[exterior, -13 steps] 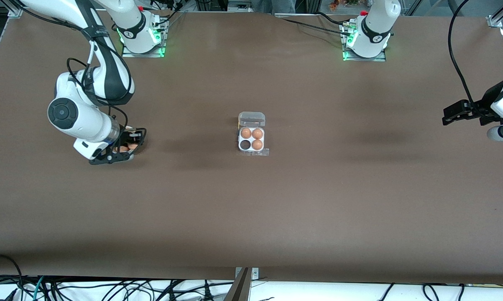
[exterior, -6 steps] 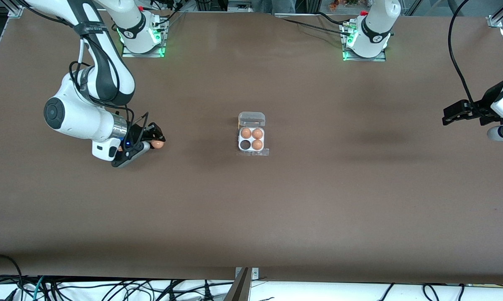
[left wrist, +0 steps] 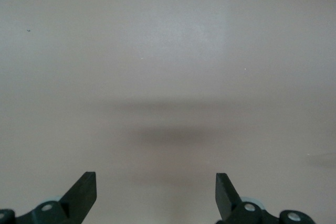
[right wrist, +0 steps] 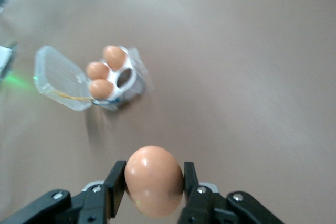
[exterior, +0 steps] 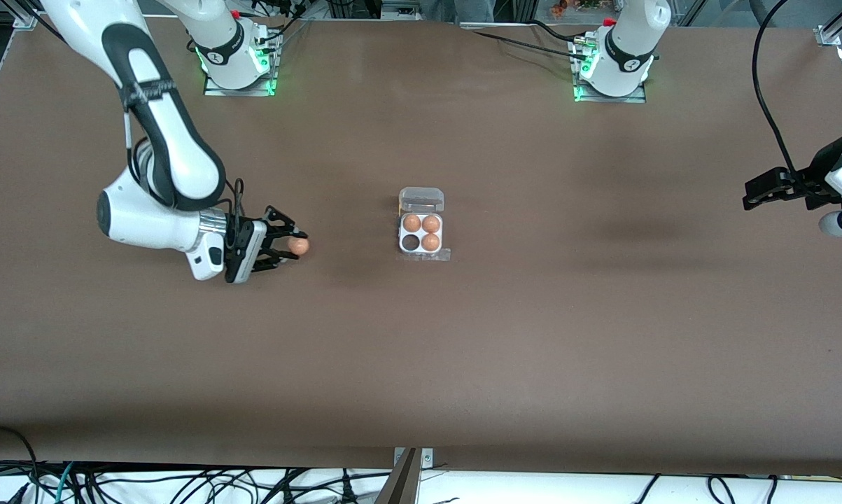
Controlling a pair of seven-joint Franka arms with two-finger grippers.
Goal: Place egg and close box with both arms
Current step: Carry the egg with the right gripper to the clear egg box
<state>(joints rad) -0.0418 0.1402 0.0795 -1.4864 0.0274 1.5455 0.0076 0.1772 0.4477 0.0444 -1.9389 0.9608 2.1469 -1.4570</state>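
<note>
My right gripper [exterior: 289,246] is clamped on the smooth, rounded orange-brown egg [exterior: 297,246], over bare matte brown table [exterior: 421,364] toward the right arm's end. The box [exterior: 421,233], clear plastic with a whitish four-cell tray, sits mid-table, lid open, three eggs inside, one cell empty. My left gripper [exterior: 767,190] waits spread wide over the left arm's edge.

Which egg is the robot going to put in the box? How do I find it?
Find the box mid-table, then look toward the right arm's end. There the right gripper pinches the egg between its fingers; the three other eggs sit in cells.
</note>
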